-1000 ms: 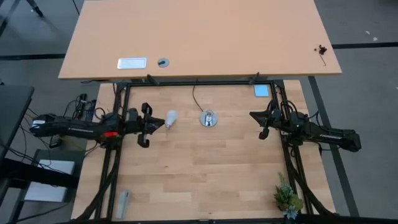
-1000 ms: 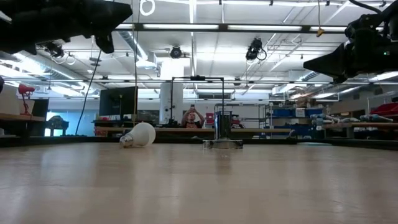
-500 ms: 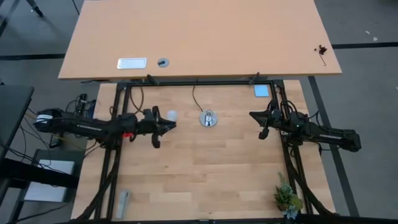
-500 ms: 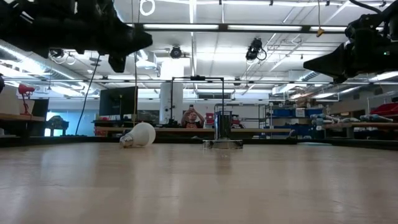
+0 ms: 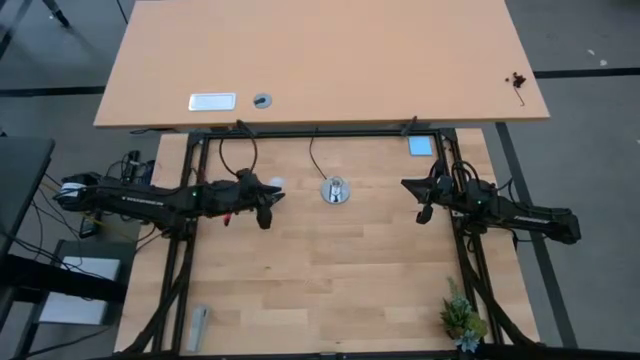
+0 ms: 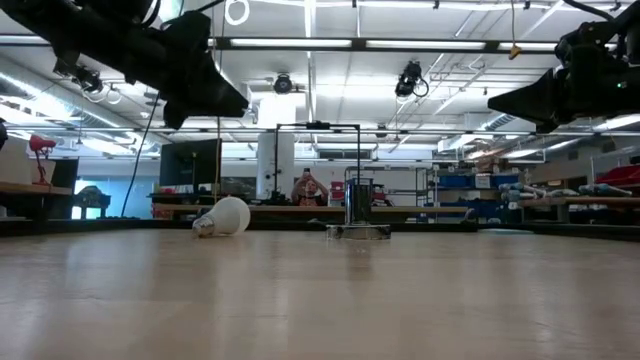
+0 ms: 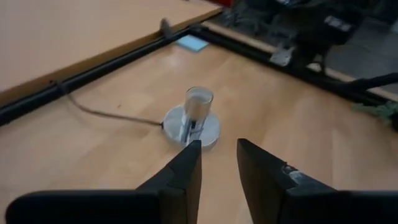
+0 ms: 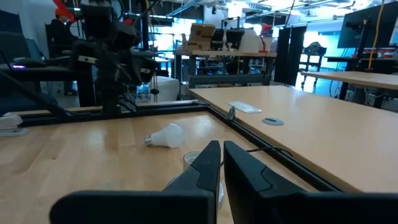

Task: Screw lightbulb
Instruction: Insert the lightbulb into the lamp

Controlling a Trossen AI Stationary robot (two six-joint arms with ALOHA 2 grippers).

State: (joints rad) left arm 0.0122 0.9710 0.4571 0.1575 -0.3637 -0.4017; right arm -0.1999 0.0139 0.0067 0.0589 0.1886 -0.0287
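- The lightbulb (image 6: pixel 224 216) is small, white and frosted, pear-shaped, with a silver-grey screw base at its narrow end.
- It lies on its side on the light wooden table (image 5: pixel 330 290), toward the far edge and left of the middle. Seen level across the table, the round end points right and the screw base left.
- From above, only a bit of the white bulb (image 5: pixel 276 184) shows, because the left arm partly covers it.
- The left gripper (image 5: pixel 268 198) hangs above the table, over the bulb; the level view shows clear air between them. Its two dark fingers (image 7: pixel 180 177) stand a little apart, with nothing between them.
- Past those fingers stands a round silvery socket base (image 7: pixel 192 120) with a short upright sleeve in its middle and a thin dark cord (image 7: pixel 106 114) running off across the wood. It sits near the middle of the far edge, to the right of the bulb and apart from it.
- The right gripper (image 5: pixel 423 195) waits above the right side of the table, well apart from the bulb. Its fingers (image 8: pixel 205 165) are nearly together, with a thin slit between them, and hold nothing.
- A small pale blue pad (image 5: pixel 420 146) lies at the far right corner.
- A small green plant (image 5: pixel 461 318) stands at the near right corner.
- No writing, brand or label can be read on anything.
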